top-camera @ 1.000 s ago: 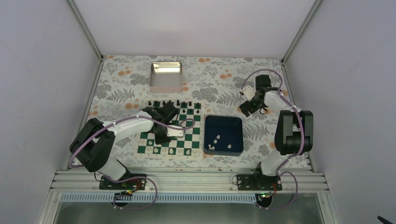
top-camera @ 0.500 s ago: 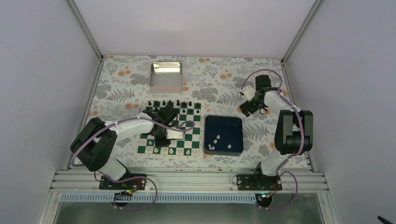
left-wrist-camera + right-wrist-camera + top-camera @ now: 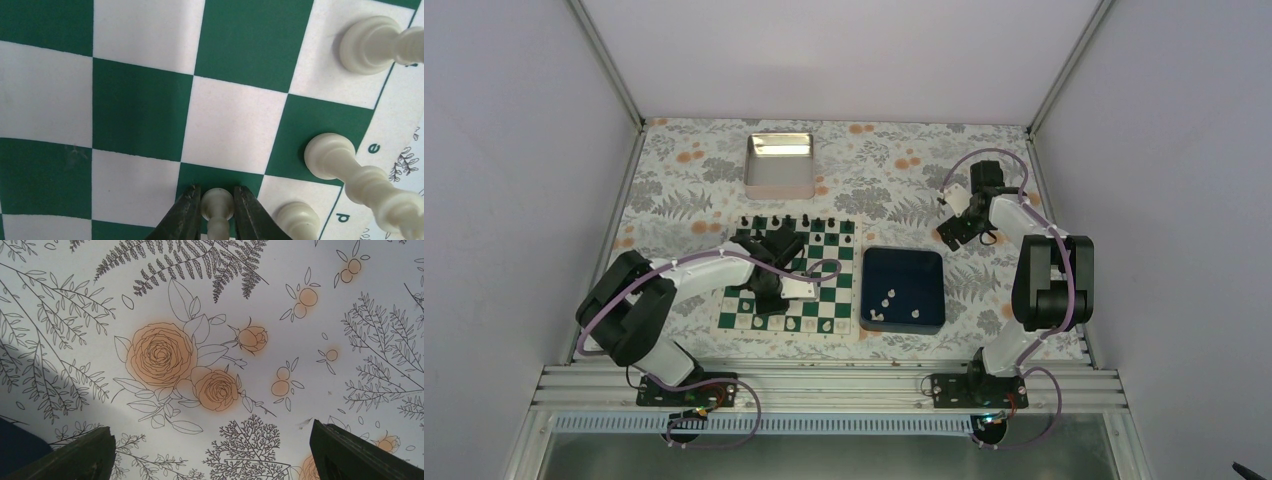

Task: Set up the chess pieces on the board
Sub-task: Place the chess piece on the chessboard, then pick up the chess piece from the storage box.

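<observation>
Left gripper is low over the near half of the board, arm reaching in from the left. In the wrist view its two fingers sit close to either side of a small white pawn. It is opening around the pawn, with hardly any gap visible on either side. The pawn stands upright, its base on a green square in the second row from the near edge.

Three more white pieces appear in the same view. A short one is on the white square just beside this pawn. A taller one is on a green square by the border letter "e". Another tall one is on the next white square along.

From the top view, the white pieces line part of the near row. The black pieces stand along the far edge.

A few white pieces lie loose in the blue tray, which sits just right of the board and apart from it. A metal tin sits farther back on the flowered tablecloth.

Right gripper hangs beyond the tray's far right corner. It is released, fingers spread wide, with only the tablecloth print between them. A dark blue corner of the tray shows at the lower left of that view.
</observation>
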Robot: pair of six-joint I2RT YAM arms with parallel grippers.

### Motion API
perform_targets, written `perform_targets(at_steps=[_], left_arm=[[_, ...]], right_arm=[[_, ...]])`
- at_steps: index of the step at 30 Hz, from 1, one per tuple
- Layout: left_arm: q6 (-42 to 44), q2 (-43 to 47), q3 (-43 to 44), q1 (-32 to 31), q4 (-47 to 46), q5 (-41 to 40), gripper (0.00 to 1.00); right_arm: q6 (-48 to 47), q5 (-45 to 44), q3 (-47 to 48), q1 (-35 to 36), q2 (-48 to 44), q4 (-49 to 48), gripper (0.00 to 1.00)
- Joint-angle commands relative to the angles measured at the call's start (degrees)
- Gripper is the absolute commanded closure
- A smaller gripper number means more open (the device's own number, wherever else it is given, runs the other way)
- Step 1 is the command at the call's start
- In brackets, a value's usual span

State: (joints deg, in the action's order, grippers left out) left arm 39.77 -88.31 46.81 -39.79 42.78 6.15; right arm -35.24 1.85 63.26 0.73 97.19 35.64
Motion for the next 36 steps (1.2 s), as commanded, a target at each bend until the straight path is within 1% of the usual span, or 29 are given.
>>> perform_targets(at_steps=[1, 3, 5, 10, 15, 19, 22, 26, 33, 36], left_arm=[[-0.3, -0.4, 1.7, 0.2, 0.6, 0.6, 0.79], [-0.4, 0.1, 3.0, 0.2, 2.0, 0.8, 0.76], [-0.1, 0.5, 5.1, 0.1, 3.6, 0.8, 0.7], [0.9, 0.7, 12.2, 0.0, 8.4, 0.3, 0.68], [2.5, -1.9, 24.4, -1.1, 13.5, 0.6, 0.68], [3.4, -7.1, 37.3, -3.6, 15.6, 1.8, 0.67], [3.8, -12.2, 45.8, -6.8, 16.0, 3.4, 0.64], [4.2, -20.6, 54.5, -11.6, 16.3, 4.2, 0.64], [4.2, -31.8, 61.4, -16.9, 15.1, 6.3, 0.63], [4.2, -35.0, 62.8, -18.6, 14.9, 8.1, 0.63]], right_arm=[[0.4, -0.7, -0.4, 0.4, 0.6, -0.4, 0.0], [0.4, -0.7, -0.4, 0.3, 0.6, -0.4, 0.0], [0.3, -0.6, -0.4, 0.3, 0.6, -0.4, 0.0], [0.2, -0.8, -0.5, 0.4, 0.6, -0.5, 0.0], [0.0, -0.8, -0.8, 0.3, 0.5, -0.8, 0.0], [0.1, -0.8, -0.8, 0.3, 0.5, -0.9, 0.0], [0.1, -0.4, -0.8, 0.4, 0.3, -0.9, 0.0], [0.1, -0.1, -0.6, 0.3, 0.3, -0.7, 0.0], [-0.1, 0.9, -0.9, 0.4, 0.2, -0.4, 0.0], [-0.4, 0.9, -1.2, 0.3, 0.5, -0.6, 0.0]])
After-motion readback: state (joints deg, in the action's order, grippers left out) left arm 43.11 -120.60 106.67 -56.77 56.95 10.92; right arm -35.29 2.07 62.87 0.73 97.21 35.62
